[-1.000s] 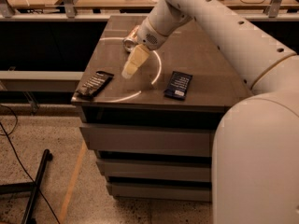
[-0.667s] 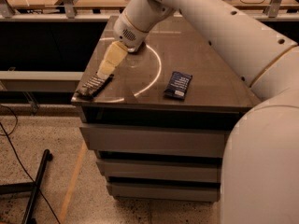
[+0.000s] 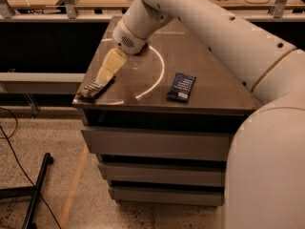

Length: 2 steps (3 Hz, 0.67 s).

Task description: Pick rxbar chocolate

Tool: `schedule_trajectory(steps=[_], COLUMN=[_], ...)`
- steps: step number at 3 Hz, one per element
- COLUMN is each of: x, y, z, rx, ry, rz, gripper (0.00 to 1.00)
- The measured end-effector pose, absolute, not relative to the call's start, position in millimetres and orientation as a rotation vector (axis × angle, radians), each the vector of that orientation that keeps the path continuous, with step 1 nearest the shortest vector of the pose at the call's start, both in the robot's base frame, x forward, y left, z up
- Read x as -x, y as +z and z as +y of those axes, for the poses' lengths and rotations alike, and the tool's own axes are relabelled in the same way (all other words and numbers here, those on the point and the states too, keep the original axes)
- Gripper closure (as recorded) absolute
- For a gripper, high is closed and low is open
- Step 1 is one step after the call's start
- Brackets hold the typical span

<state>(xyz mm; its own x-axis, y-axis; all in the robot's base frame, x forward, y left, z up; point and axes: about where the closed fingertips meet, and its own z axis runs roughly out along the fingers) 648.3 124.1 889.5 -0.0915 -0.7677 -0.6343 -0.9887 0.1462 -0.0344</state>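
Pale yellow and pointed, the gripper point(image 3: 101, 76) reaches down to the front left corner of the brown table point(image 3: 209, 66). Its tip is still above the rxbar chocolate point(image 3: 88, 92). It is not clear if the gripper is open or closed. The black bar lies flat, close to the table's left edge. A dark blue bar point(image 3: 181, 87) lies near the front edge, well apart. The big white arm point(image 3: 205, 23) crosses from the right.

The arm point(image 3: 205, 27) reaches left, gripper point(image 3: 101, 78) angled downward.
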Motion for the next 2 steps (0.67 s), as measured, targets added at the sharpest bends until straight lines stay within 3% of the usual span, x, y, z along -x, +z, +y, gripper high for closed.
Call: schedule_trajectory(steps=[2], x=[-643.2], y=[839.6], z=[143.6], rx=[1.647], ry=[0.639], rz=[1.938], gripper=[0.00])
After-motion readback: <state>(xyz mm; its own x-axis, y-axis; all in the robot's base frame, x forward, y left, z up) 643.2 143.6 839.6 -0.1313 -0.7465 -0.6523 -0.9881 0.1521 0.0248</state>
